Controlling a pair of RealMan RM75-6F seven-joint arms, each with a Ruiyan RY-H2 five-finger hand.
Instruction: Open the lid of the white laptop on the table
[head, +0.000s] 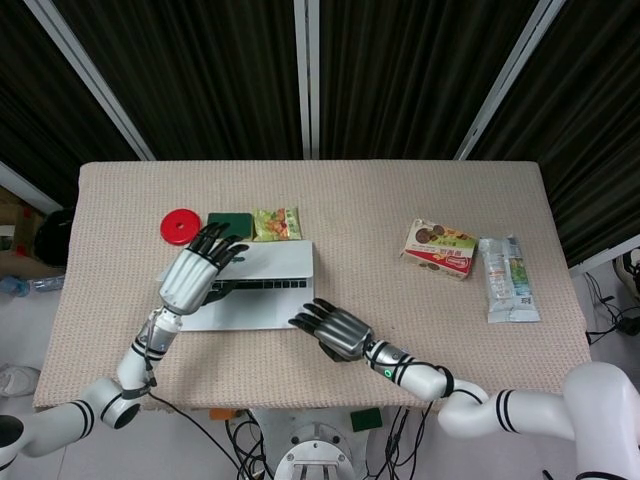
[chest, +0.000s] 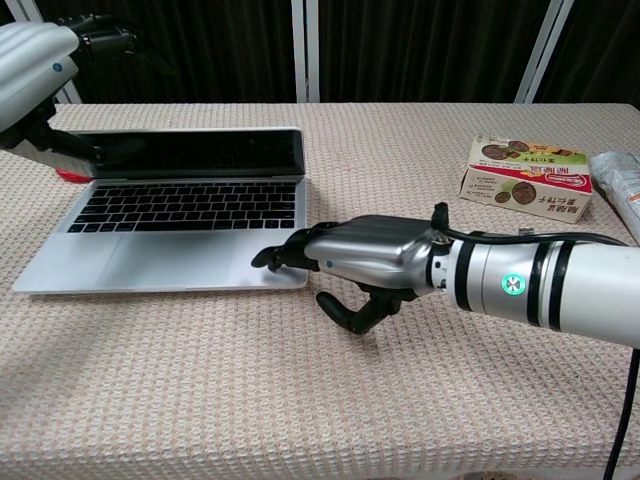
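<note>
The white laptop (head: 250, 310) lies at the left of the table with its lid (chest: 200, 155) raised, showing a dark screen and the keyboard (chest: 190, 210). My left hand (head: 195, 275) grips the lid at its left side, fingers over the top edge; in the chest view this left hand (chest: 40, 70) is at the upper left. My right hand (head: 335, 328) lies flat by the laptop's front right corner. In the chest view the right hand (chest: 365, 260) has its fingertips (chest: 272, 260) resting on that corner of the base, and it holds nothing.
Behind the laptop sit a red disc (head: 180, 227), a green sponge (head: 228, 222) and a snack bag (head: 277, 223). On the right stand a biscuit box (head: 440, 248) (chest: 528, 178) and a wrapped packet (head: 508, 278). Bare tablecloth (chest: 300, 400) spreads across the front.
</note>
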